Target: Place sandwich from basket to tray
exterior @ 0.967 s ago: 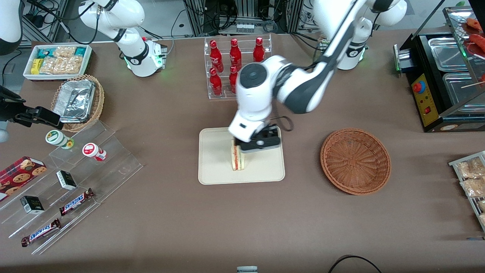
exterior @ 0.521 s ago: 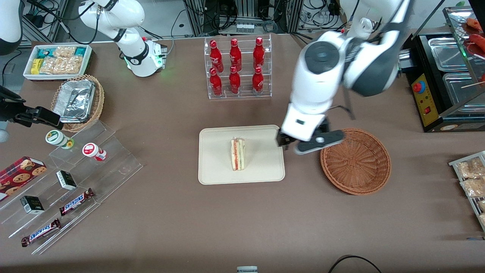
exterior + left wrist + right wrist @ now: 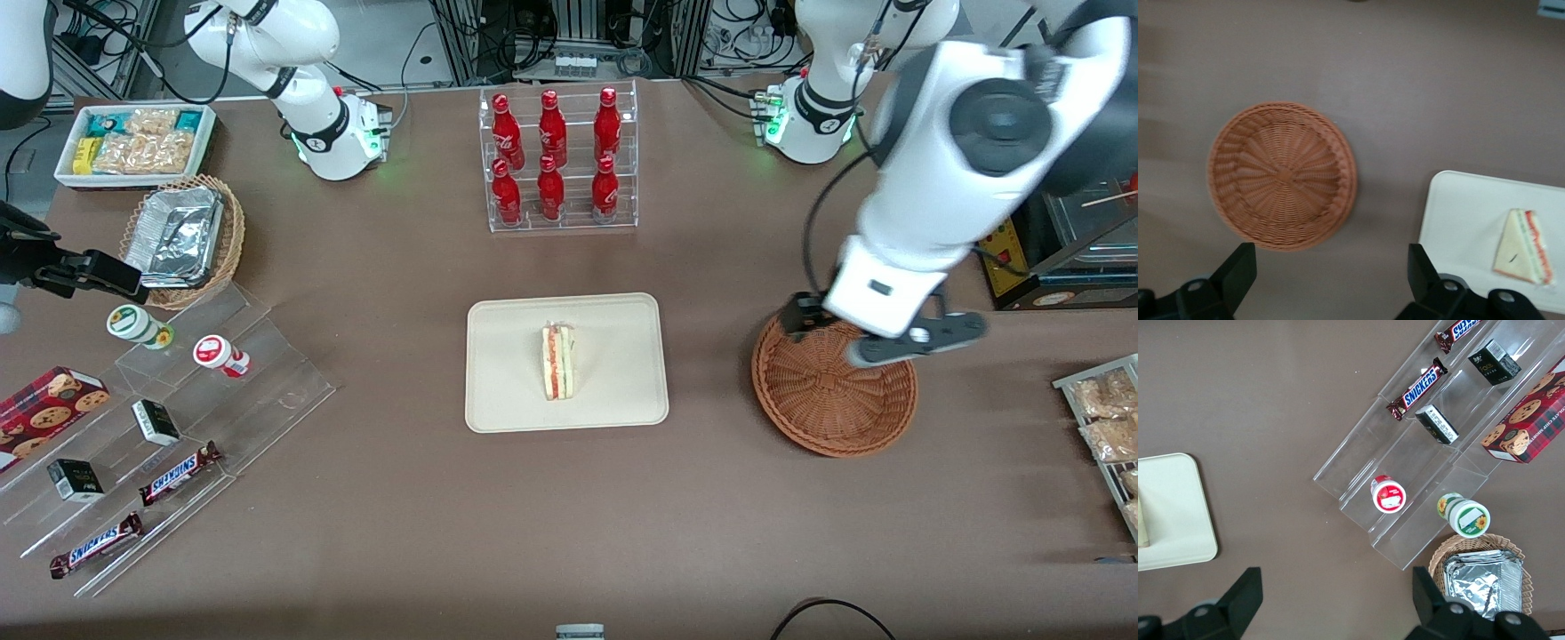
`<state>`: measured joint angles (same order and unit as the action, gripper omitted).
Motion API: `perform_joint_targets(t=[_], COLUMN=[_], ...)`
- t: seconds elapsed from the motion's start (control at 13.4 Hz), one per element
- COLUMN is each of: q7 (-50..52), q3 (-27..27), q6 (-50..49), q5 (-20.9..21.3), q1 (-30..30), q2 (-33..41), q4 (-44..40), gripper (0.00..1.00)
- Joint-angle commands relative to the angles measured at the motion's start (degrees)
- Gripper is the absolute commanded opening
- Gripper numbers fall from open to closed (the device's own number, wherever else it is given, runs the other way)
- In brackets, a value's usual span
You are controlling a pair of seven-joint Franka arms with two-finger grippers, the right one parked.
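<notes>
The sandwich (image 3: 557,362) (image 3: 1521,247), a white wedge with red and green filling, lies in the middle of the cream tray (image 3: 507,356) (image 3: 1458,213). Nothing touches it. The reddish-brown wicker basket (image 3: 827,400) (image 3: 1281,175) sits beside the tray toward the working arm's end, with nothing in it. My left gripper (image 3: 858,333) (image 3: 1331,270) hangs above the basket's rim, on the part farther from the front camera. It is open and holds nothing between its black fingers (image 3: 1239,270).
A clear rack of red bottles (image 3: 556,160) stands farther from the front camera than the tray. A stepped acrylic stand (image 3: 178,418) with snack bars, a foil-lined basket (image 3: 182,236) and a white snack bin (image 3: 133,142) lie toward the parked arm's end. A black warmer (image 3: 1040,196) stands at the working arm's end.
My gripper let go of the sandwich on the tray, rose, and swung over toward the working arm's end, to above the basket. The sandwich stayed on the tray.
</notes>
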<state>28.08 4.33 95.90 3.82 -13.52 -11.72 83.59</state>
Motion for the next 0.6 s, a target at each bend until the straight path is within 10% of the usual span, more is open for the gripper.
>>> perform_joint_targets(t=[0.0, 0.52], q7=[-8.1, -19.2], q3=[0.7, 0.5], q6=[-1.1, -0.5], q5=[-2.2, -4.5], q1=[4.6, 12.9], q2=[4.8, 14.5], q4=[4.7, 14.6], gripper=[1.0, 1.0])
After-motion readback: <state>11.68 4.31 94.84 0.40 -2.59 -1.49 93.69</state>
